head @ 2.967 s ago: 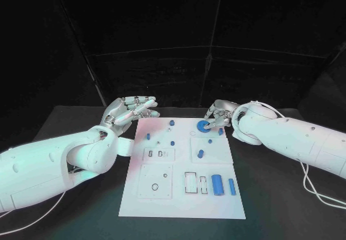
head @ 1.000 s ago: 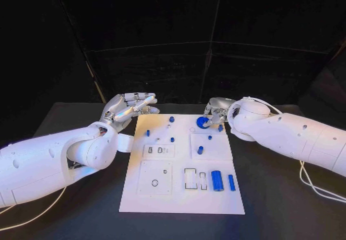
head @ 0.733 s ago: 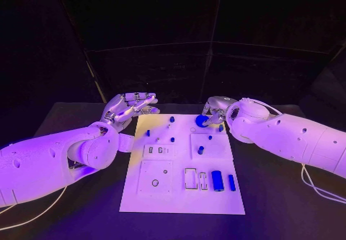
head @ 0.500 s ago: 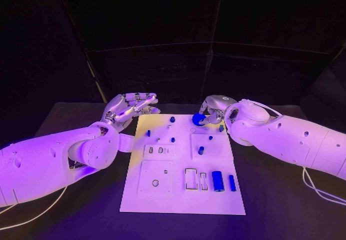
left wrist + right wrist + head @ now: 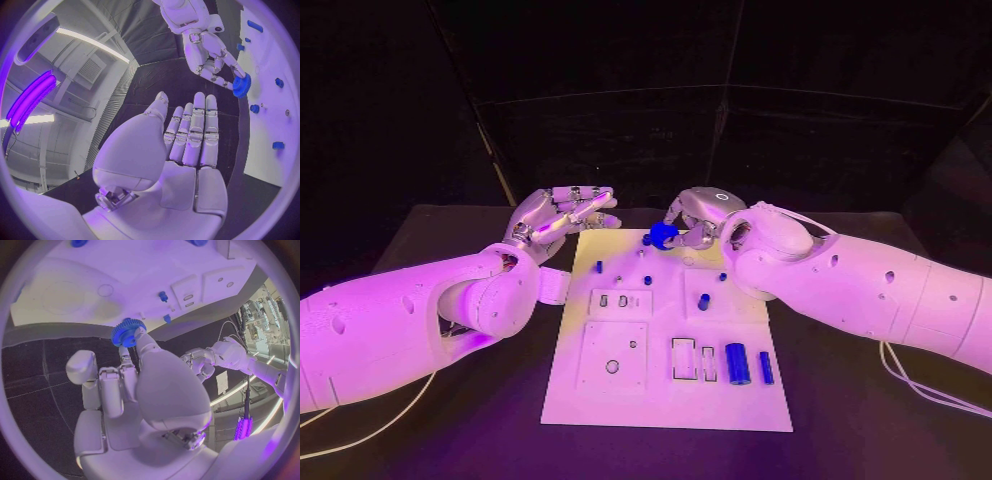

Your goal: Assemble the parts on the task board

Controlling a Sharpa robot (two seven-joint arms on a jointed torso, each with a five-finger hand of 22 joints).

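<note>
Left hand (image 5: 564, 215) empty, fingers extended; right hand (image 5: 695, 218) pinching

You have open room over the near half of the task board (image 5: 589, 400), where only low blue cylinders (image 5: 737, 363) lie by its right edge. Its far edge is crowded: the right hand (image 5: 692, 222) holding a blue gear (image 5: 661, 236) hangs there, small upright pegs (image 5: 648, 281) stand below, and the left hand (image 5: 560, 218) blocks the far left corner.

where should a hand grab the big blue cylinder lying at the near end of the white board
Take the big blue cylinder across its middle, coming straight down from above, fingers on its two long sides. It lies flat on the white board with its long axis running away from the robot. A thinner blue rod lies close beside it on the right, so the fingers there need care.
</note>
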